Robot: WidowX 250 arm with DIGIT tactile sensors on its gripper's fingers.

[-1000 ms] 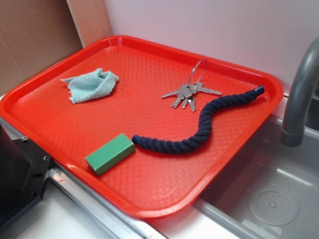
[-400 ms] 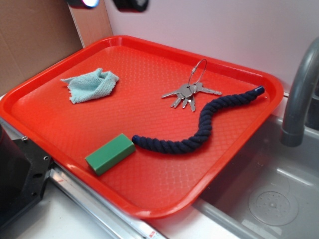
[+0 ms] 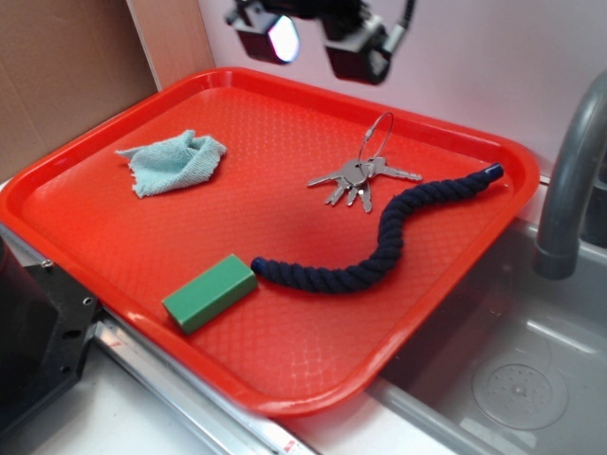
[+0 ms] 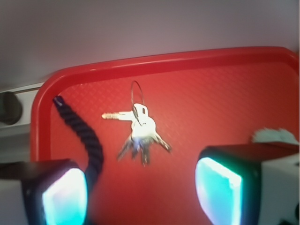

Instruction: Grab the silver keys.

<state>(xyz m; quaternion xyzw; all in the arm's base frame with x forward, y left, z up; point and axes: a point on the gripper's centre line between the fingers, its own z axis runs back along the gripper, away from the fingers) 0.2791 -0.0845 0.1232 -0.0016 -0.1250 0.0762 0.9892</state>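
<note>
The silver keys lie fanned out on a thin wire loop on the red tray, toward its far right part. In the wrist view the keys show ahead of and between my two pads. My gripper hangs high above the tray's far edge, well up and to the left of the keys, open with nothing between its fingers. It is open in the wrist view too, gripper.
A navy rope snakes just right of and in front of the keys, also seen as the rope. A light-blue cloth lies at the tray's left, a green block at its front. A grey faucet and sink stand on the right.
My gripper has come down into the exterior view from the top and moved right, toward the keys. Nothing on the tray has moved.
</note>
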